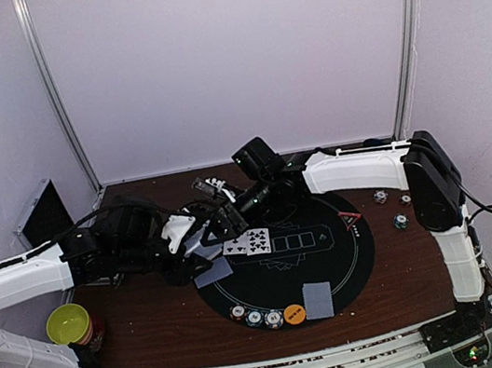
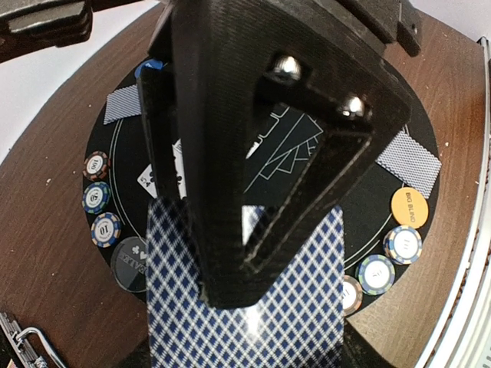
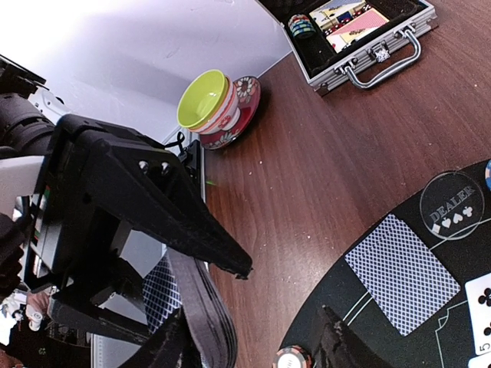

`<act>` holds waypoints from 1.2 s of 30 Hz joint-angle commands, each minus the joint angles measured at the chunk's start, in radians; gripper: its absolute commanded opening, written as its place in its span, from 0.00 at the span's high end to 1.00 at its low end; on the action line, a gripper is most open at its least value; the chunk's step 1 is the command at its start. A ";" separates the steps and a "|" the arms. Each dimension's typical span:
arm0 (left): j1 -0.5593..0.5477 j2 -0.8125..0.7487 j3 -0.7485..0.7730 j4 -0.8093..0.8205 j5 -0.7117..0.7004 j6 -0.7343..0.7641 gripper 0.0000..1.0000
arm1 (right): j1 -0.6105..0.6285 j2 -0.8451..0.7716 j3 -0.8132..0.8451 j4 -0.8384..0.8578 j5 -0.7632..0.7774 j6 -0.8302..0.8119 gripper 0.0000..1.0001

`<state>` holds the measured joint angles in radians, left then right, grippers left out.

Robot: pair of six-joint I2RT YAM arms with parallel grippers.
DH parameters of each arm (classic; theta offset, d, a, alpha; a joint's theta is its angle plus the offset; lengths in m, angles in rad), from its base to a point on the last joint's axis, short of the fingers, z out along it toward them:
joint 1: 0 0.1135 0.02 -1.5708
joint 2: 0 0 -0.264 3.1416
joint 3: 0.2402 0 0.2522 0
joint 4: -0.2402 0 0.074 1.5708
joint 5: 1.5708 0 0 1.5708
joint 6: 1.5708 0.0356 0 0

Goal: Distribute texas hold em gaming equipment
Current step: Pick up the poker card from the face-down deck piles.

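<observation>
1. 2 arms meet over the far left part of the round black mat (image 1: 336, 268), which lies on the brown table (image 1: 176, 332).
2. The left gripper (image 2: 230, 285) is pinched on a deck of grey-blue-backed playing cards (image 2: 307, 307), held above the mat's left side. From the right wrist the deck shows edge-on.
3. The right gripper (image 3: 257, 345) has its fingers spread. The deck's end sits close to 1 finger, but I cannot tell whether they touch, and nothing is gripped between them.
4. Several face-up cards (image 1: 246, 242) lie fanned on the mat, just in front of the 2 grippers.
5. 1 face-down card (image 1: 212, 272) lies at the mat's left edge, near the clear dealer button (image 3: 456, 205). Another face-down card (image 1: 317, 299) lies at the near edge.
6. 3 striped poker chips (image 1: 254, 318) sit in a row on the mat's near rim, with the orange button (image 1: 294, 314) just beside them, between the chips and the near card.
7. 3 more chips (image 2: 96, 197) line the opposite rim in the left wrist view, near a blue button (image 2: 149, 69) and a third face-down card (image 2: 123, 103).
8. The red triangle marker (image 1: 350, 218) rests on the mat's far right edge.
9. A few loose chips (image 1: 402, 221) lie on the bare table to the right of the mat.
10. The yellow-green bowl (image 1: 68, 323) stands at the table's near left, and an open metal case (image 3: 360, 38) lies behind it.
</observation>
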<state>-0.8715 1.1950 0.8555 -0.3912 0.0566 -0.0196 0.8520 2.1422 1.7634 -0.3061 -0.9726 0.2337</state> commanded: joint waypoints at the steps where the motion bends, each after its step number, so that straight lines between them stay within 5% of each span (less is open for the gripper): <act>1: -0.004 -0.011 0.004 0.057 0.011 0.009 0.41 | -0.030 -0.010 0.007 -0.052 0.027 -0.029 0.48; 13: -0.004 -0.006 0.003 0.057 0.005 0.008 0.41 | -0.052 -0.041 0.004 -0.068 -0.081 -0.049 0.68; 24: -0.005 -0.005 0.004 0.055 -0.003 0.010 0.41 | -0.040 -0.091 -0.023 -0.080 -0.176 -0.054 1.00; 36: -0.004 -0.006 0.004 0.056 -0.002 0.009 0.41 | -0.128 -0.153 -0.035 -0.147 -0.130 -0.087 1.00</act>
<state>-0.8722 1.1969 0.8505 -0.3748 0.0486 -0.0162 0.7681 2.0521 1.7340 -0.4061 -1.1271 0.1829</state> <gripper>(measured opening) 0.591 0.007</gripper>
